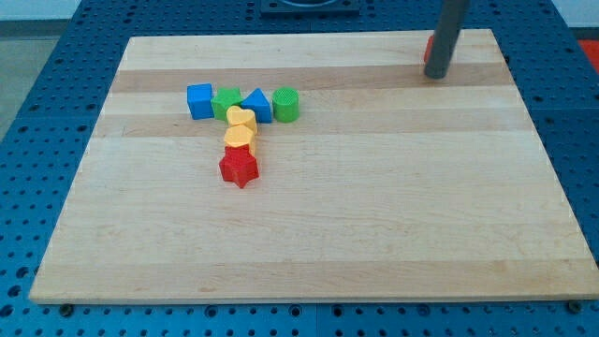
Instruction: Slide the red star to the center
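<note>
The red star [239, 168] lies on the wooden board [374, 215], left of the middle. It touches the lower of two yellow blocks: a yellow block [238, 139] and above it a yellow heart [241, 118]. My tip [435, 77] is far off at the view's top right, next to a red block [428, 51] that the rod mostly hides. The rod comes down from the view's top edge.
A row of blocks sits above the yellow ones: a blue cube [199, 100], a green block [226, 101], a blue triangle [256, 105] and a green cylinder [285, 104]. The board lies on a blue perforated table [56, 112].
</note>
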{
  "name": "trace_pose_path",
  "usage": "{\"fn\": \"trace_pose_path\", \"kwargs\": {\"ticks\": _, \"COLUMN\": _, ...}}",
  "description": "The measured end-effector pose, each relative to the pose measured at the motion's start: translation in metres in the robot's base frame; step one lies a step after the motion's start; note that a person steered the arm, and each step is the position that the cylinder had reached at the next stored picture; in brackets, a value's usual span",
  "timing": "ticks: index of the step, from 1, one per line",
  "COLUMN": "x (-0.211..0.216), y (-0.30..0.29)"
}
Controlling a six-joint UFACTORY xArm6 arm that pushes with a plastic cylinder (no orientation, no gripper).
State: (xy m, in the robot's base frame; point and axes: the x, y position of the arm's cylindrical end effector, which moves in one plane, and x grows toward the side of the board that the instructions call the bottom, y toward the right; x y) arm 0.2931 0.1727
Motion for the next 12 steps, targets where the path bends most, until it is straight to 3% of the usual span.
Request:
{"fn": "trace_pose_path", "kwargs": {"ticks": 3, "x": -0.03, "y": 0.029}}
{"fn": "trace_pose_path", "kwargs": {"ticks": 4, "x": 0.033, "y": 0.027}}
{"fn": "trace_pose_path", "kwargs": {"ticks": 6, "x": 0.249, "y": -0.011}}
{"fn": "trace_pose_path", "kwargs": {"ticks": 7, "x": 0.324, "y": -0.044}}
{"fn": "trace_pose_path", "kwargs": {"ticks": 9, "x": 0.303, "y": -0.184}}
{"fn": "trace_pose_path", "kwargs": {"ticks": 10, "x": 0.26, "y": -0.268}}
{"fn": "trace_pose_path", "kwargs": {"ticks": 12, "x": 0.197, "y": -0.331}}
